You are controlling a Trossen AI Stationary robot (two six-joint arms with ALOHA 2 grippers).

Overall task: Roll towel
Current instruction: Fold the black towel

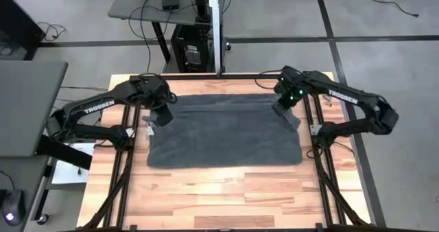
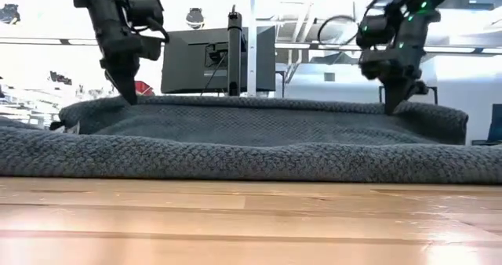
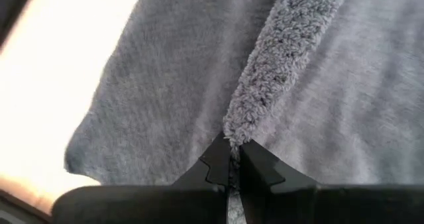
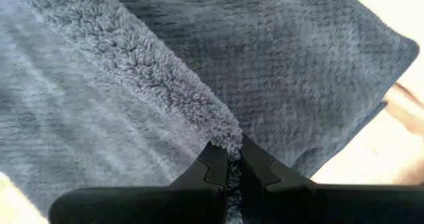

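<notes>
both claws pinch the towel (image 1: 225, 132) along its far edge, left claw (image 1: 163, 117) at the left corner, right claw (image 1: 282, 107) at the right; its long axis runs left-right, the rest lying nearward.

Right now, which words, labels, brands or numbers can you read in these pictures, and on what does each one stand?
"TROSSEN": white letters on the left arm, high view.
"TROSSEN": white letters on the right arm, high view.
No text can be read on the towel.
Monitor beyond the table: nothing readable.
</notes>
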